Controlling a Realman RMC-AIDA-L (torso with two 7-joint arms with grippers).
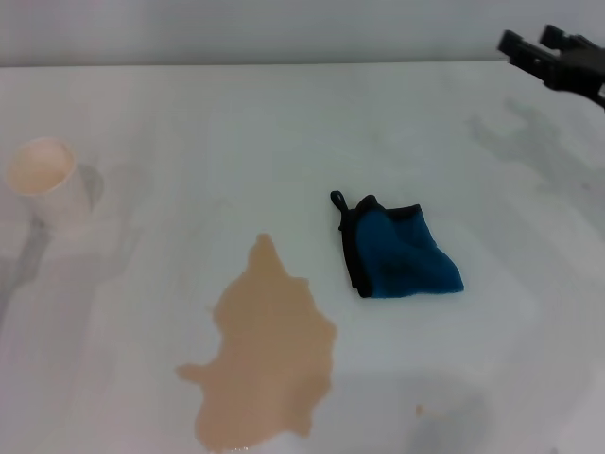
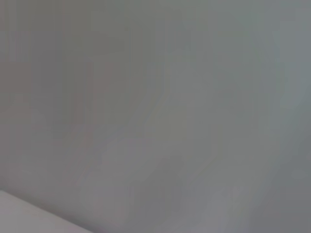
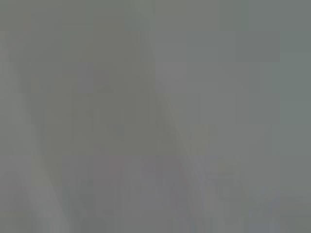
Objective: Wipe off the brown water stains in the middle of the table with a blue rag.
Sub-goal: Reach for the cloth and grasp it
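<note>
Right end effector point(image 1: 534, 43) hangs high over the far right of the table point(image 1: 284, 123), holding nothing; it is open. One blue rag point(image 1: 402, 255) lies beside one brown puddle point(image 1: 265, 359). One cup point(image 1: 47, 180) stands far left.

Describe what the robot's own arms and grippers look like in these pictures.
Only the right gripper shows, at the far right edge of the head view: matte black, angular, with two blunt fingers. No cables are visible. The left arm is out of view.
</note>
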